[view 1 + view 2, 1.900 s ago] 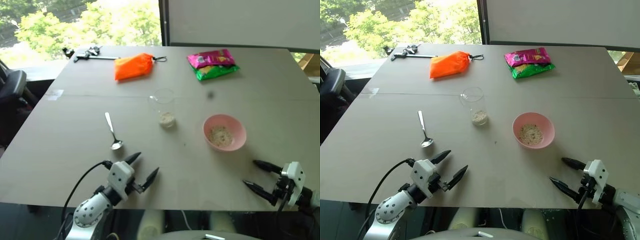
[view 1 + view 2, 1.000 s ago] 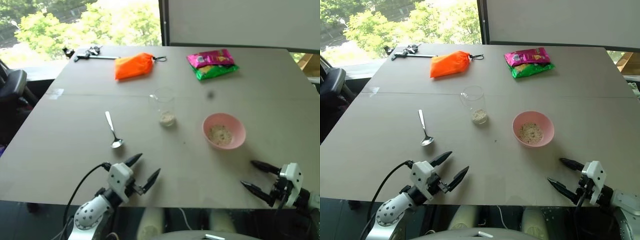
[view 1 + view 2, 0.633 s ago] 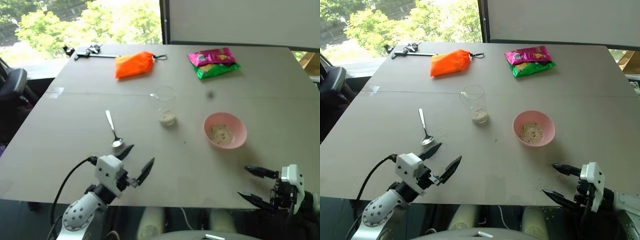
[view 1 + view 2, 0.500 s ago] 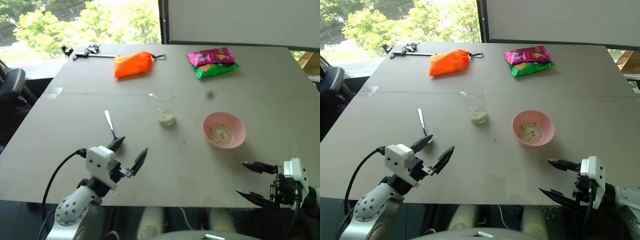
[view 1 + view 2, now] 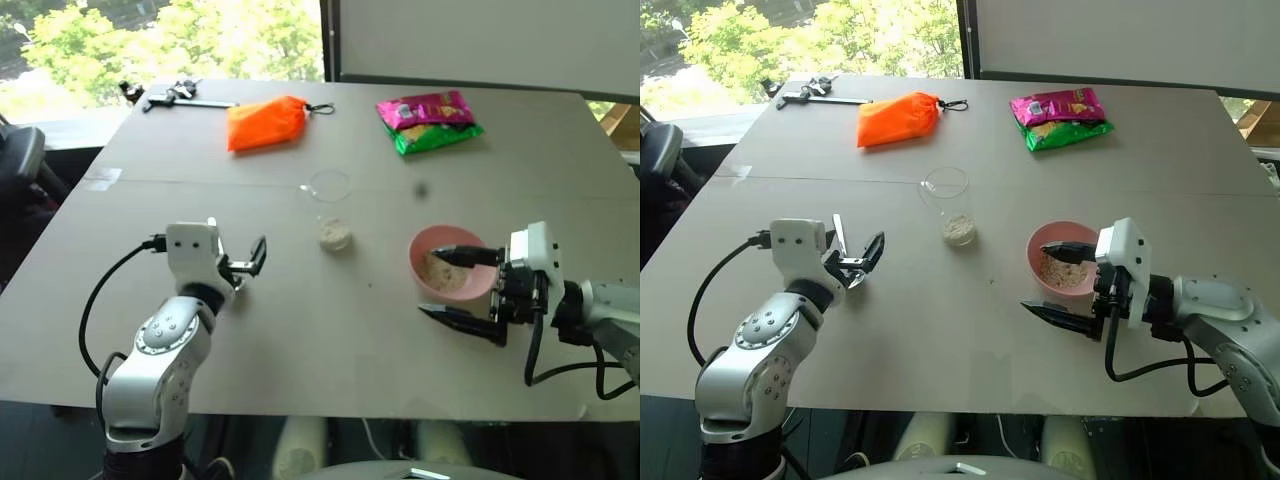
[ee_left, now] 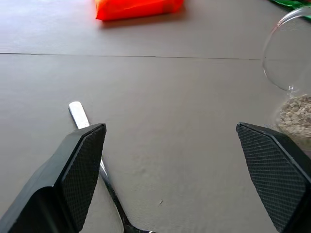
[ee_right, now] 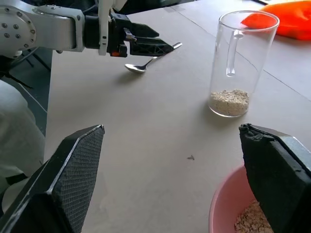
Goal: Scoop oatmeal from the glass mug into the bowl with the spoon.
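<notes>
Spoon [image 5: 839,240] half hidden behind wide left pincer [image 5: 862,259]; right pincer [image 5: 1052,282] wide, covering bowl [image 5: 1040,243] rim.

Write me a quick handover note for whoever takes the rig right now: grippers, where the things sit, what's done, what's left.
Left gripper: jaws open, empty, above the spoon, which lies flat on the table.
Right gripper: jaws open, empty, beside the pink bowl.
Glass mug stands upright between spoon and bowl, a little oatmeal at its bottom. The bowl already holds some oatmeal.
Done: nothing gripped yet.
Left: pick up the spoon, probably steady the mug, scoop the oatmeal into the bowl.
</notes>
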Robot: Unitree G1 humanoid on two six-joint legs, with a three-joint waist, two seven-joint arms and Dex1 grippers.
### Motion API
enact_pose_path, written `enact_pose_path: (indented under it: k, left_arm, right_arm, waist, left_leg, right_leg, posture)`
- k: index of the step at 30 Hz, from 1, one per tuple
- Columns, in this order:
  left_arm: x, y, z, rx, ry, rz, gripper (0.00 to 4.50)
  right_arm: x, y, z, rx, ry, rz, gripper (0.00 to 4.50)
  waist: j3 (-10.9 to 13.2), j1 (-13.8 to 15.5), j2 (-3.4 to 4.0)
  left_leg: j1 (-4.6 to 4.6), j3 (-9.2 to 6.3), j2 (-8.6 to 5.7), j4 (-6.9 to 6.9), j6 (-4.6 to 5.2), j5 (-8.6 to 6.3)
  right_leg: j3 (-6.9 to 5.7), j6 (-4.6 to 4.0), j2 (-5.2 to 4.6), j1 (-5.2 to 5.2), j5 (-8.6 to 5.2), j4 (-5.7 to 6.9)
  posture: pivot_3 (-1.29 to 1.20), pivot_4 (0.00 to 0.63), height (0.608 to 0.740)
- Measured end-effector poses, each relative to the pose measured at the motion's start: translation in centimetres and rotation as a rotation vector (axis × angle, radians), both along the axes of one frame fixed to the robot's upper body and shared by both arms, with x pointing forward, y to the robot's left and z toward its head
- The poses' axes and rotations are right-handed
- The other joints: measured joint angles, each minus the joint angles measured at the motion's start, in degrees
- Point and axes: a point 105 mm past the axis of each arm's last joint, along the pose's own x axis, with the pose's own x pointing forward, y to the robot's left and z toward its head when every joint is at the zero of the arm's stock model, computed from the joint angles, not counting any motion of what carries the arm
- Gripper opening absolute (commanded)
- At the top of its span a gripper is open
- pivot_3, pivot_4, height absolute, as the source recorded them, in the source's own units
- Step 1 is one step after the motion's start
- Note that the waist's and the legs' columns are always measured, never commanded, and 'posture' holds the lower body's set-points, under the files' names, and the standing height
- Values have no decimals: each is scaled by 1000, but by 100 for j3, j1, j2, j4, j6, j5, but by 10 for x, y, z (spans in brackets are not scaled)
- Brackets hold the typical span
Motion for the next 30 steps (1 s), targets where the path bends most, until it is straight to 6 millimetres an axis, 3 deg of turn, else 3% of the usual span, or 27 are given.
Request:
enact_pose_path:
  k: [8,16,21,30]
  left_arm:
    - [-2,1,-16,-39,72,69,4468]
    - [-5,18,-34,-90,118,195,4468]
    - [10,23,-32,-56,127,200,4468]
    - [14,28,-33,-28,150,210,652]
  right_arm:
    - [1,1,1,-6,-4,2,4500]
    - [4,0,1,-6,-9,-3,4500]
    - [6,1,3,-3,-21,-3,4500]
    - [7,1,3,0,-24,-9,4500]
  waist:
    - [8,-7,-13]
    - [8,-6,-13]
    - [7,-3,-12]
    - [6,-10,-11]
  left_leg:
    - [3,0,2,2,-4,2]
    - [4,0,2,2,-6,4]
    - [10,-3,1,4,-9,6]
    - [11,2,0,4,-12,8]
  right_leg:
    - [2,2,-1,0,2,7]
    - [2,2,-1,0,3,9]
    - [-1,2,-1,0,3,21]
    - [4,1,-7,-1,3,27]
  posture:
    - [0,150,696]
    - [0,150,696]
    - [0,150,696]
    - [0,150,696]
